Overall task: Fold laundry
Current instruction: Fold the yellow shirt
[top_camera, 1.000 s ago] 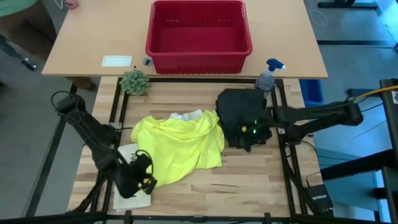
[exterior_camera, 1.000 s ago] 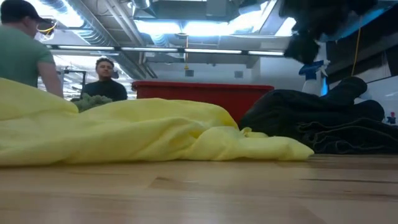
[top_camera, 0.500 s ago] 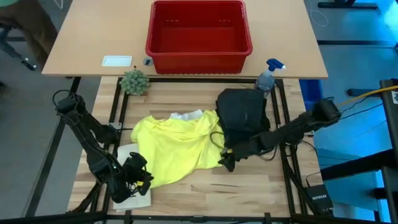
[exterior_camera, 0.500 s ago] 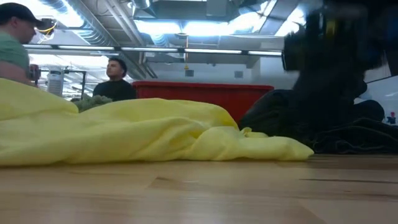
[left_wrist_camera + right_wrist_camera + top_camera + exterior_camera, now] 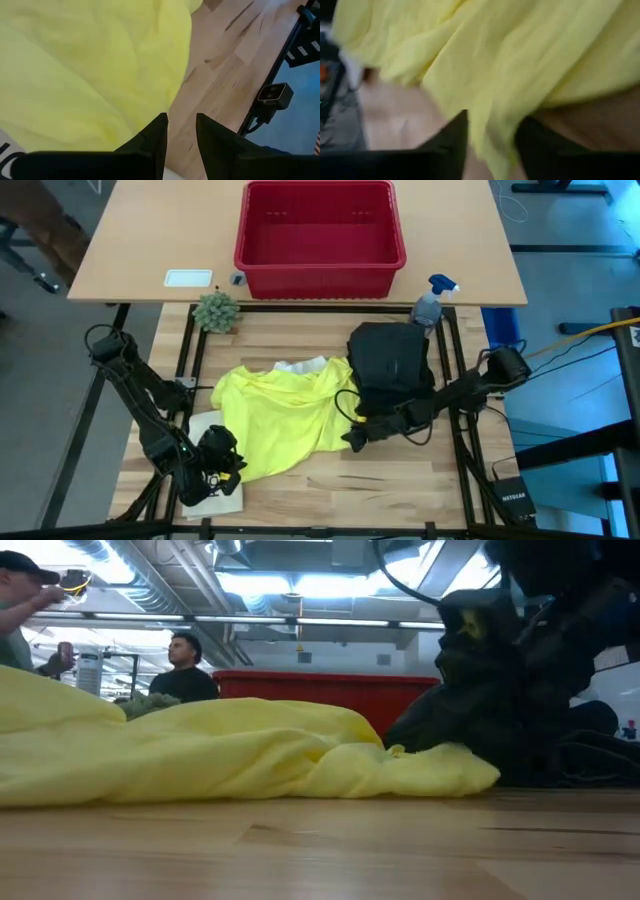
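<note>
The right pincer (image 5: pixel 352 442) closes on the yellow T-shirt (image 5: pixel 285 418) hem; it should pinch one layer only. The left pincer (image 5: pixel 181 131) stands narrow and empty.

Your right arm reaches in low from the right side, elbow bent outboard, forearm angled toward the worktop's middle. Right gripper (image 5: pixel 352 438) sits down near the surface; its fingers (image 5: pixel 451 145) stand apart with yellow fabric running between them, grip not confirmed. Your left arm folds down along the left edge, with the left gripper (image 5: pixel 225 470) raised over the near-left corner. Its fingers (image 5: pixel 156 137) are slightly parted, nothing between them.
</note>
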Motion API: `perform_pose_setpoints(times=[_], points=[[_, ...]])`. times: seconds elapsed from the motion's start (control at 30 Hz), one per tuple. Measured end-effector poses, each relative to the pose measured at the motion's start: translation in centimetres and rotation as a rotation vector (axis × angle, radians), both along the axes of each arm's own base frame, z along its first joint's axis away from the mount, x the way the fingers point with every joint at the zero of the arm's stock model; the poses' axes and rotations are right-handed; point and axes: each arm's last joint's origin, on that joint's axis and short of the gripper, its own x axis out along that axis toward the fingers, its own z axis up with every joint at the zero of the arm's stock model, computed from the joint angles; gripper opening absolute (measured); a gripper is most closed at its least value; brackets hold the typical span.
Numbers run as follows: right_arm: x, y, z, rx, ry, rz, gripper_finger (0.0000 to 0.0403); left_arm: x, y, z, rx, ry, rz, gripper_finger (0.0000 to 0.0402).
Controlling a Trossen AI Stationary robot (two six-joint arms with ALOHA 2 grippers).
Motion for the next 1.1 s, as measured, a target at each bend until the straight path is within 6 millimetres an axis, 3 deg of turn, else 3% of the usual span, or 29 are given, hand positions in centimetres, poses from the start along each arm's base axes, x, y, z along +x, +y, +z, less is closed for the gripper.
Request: perform_pose_setpoints(times=[0.1, 0.13, 0.3, 0.47, 0.6, 0.77, 1.1], points=[[0.0, 0.9, 0.7, 0.056, -0.043, 0.088, 0.0032, 0.0, 0.0, 0.0, -0.005, -0.003, 0.0, 0.0092], [-0.1, 1.4, 1.2, 0.075, -0.069, 0.118, 0.0018, 0.0, -0.1, 0.0, -0.009, -0.006, -0.001, 0.0092], [-1.6, 3.2, 4.8, 0.123, -0.103, 0.213, 0.0003, -0.1, -0.7, 0.2, -0.04, -0.033, -0.028, 0.0092], [-4.7, 3.8, 6.8, -0.049, 0.272, 0.202, 0.0001, -0.2, -2.0, 0.8, -0.095, -0.1, -0.1, 0.0092], [-5.1, 4.7, 8.6, -0.001, 0.187, 0.276, 0.0001, -0.1, -2.8, 1.3, -0.135, -0.157, -0.16, 0.0092], [-6.1, 5.3, 8.3, -0.025, 0.221, 0.248, 0.0, -0.2, -3.4, 0.7, -0.114, -0.134, -0.208, 0.0092], [-6.0, 5.4, 8.4, -0.039, 0.204, 0.249, 0.0, -1.0, -3.1, -3.8, 0.174, 0.158, -0.242, 0.0086]])
